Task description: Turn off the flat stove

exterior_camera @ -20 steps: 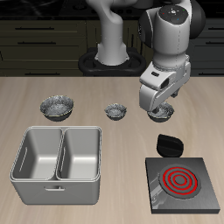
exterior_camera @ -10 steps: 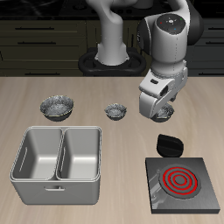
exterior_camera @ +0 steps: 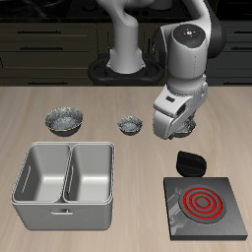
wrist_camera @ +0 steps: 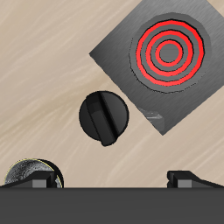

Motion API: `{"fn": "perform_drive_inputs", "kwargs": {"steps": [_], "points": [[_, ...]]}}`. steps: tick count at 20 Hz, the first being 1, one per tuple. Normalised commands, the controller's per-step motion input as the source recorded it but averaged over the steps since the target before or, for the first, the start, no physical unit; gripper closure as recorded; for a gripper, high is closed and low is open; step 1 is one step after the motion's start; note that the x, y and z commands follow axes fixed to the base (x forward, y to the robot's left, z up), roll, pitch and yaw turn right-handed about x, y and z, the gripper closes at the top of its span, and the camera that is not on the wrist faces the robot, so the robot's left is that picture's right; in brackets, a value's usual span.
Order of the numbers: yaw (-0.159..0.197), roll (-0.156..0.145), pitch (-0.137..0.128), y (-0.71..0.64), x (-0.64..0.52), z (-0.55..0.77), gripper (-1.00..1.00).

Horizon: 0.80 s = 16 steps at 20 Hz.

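One step is in hand, the approach: the hand hangs open and empty above the table, and must next descend onto the black knob of the flat stove, whose coils glow red.

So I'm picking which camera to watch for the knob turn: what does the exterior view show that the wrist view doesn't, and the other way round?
Only the exterior view shows the arm's body, the grey double-basin tub and two of the small bowls farther back. Only the wrist view shows the ridge across the knob from above and the open gripper fingertips. Both show the flat stove with its coils glowing red, the black knob beside it, and the table. The gripper is not touching the knob.
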Motion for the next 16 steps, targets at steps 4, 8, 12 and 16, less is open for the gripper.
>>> {"fn": "perform_drive_inputs", "kwargs": {"steps": [4, 8, 12, 16], "points": [[-0.001, 0.001, 0.003, 0.01, 0.01, -0.13, -1.00], [0.060, -0.038, 0.011, 0.07, 0.07, -0.28, -1.00], [0.037, -0.026, 0.008, 0.15, 0.09, -0.15, -1.00], [0.041, -0.005, 0.005, 0.19, 0.01, -0.11, -1.00]]}}
